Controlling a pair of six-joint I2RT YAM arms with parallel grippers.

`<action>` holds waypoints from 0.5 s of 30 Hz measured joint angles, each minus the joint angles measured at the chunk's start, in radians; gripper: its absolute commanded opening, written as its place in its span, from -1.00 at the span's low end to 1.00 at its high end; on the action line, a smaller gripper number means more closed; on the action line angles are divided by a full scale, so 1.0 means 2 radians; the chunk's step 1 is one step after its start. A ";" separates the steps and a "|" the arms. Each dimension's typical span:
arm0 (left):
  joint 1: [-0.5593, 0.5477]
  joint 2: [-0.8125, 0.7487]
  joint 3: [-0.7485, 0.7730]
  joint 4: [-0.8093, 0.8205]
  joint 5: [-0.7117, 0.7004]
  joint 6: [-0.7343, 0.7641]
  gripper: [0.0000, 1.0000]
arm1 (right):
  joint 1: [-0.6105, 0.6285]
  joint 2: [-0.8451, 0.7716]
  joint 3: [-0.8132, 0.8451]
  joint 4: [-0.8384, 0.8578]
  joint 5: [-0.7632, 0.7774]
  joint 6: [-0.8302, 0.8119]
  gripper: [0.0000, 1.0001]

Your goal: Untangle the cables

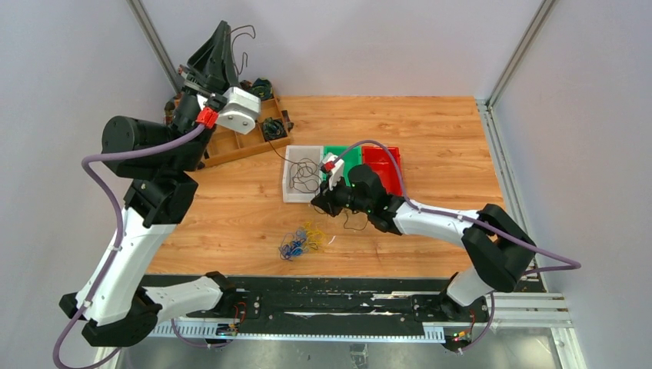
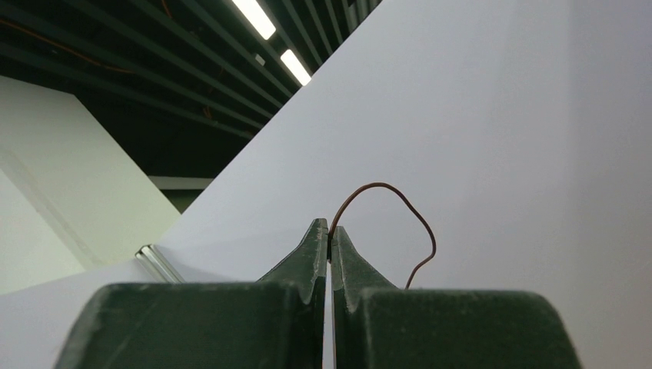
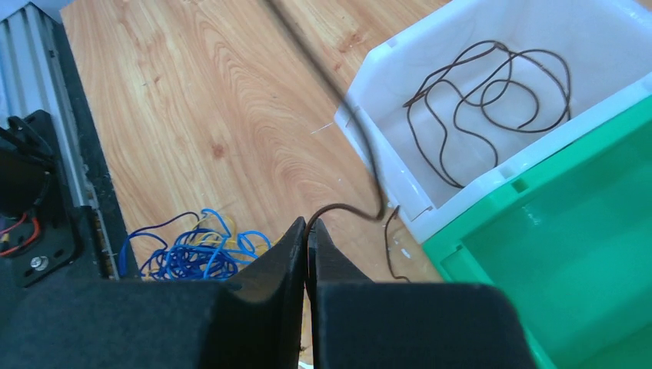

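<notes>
The left claw (image 1: 225,32) hangs high in the upper left of the overhead view, above the wooden tray (image 1: 238,144). Its jaws are pressed together on a thin dark cable (image 2: 377,184), which arcs up from the tips and drops away to the right in the wrist view.

The right claw (image 1: 317,201) sits low over the table (image 1: 438,138) at mid-frame, just beside the near corner of the white bin (image 3: 400,60). Its jaws are pinched together too — on a dark strand (image 3: 379,201) that curls out from the tips and runs, blurred, off the top of its wrist view. I cannot tell whether this is the same cable the left claw holds. A short loose end hangs beside the bin's outer wall.

Inside the white bin lies a black cable (image 1: 305,175) in loose loops. To the right of that bin stand a green bin (image 3: 538,261) and then a red bin (image 1: 382,157), side by side.

The blue and yellow tangle (image 1: 298,242) lies on the wood in the lower middle of the overhead view — a small knot, apart from both claws.
</notes>
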 measured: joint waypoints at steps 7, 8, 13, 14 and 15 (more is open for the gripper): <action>0.000 -0.067 -0.097 -0.032 -0.042 -0.011 -0.87 | 0.001 -0.041 -0.004 -0.002 0.041 -0.003 -0.99; 0.000 -0.089 -0.133 -0.036 -0.053 -0.015 -0.85 | 0.001 -0.054 -0.005 -0.002 0.044 -0.006 -0.99; 0.000 -0.194 -0.337 -0.095 -0.098 -0.047 -0.10 | 0.001 -0.123 -0.008 0.001 0.055 -0.017 -0.99; 0.000 -0.204 -0.364 -0.112 -0.102 -0.060 0.09 | 0.001 -0.130 -0.008 0.001 0.055 -0.019 -0.99; 0.000 -0.209 -0.384 -0.130 -0.105 -0.071 0.30 | 0.001 -0.134 -0.008 0.001 0.055 -0.020 -0.99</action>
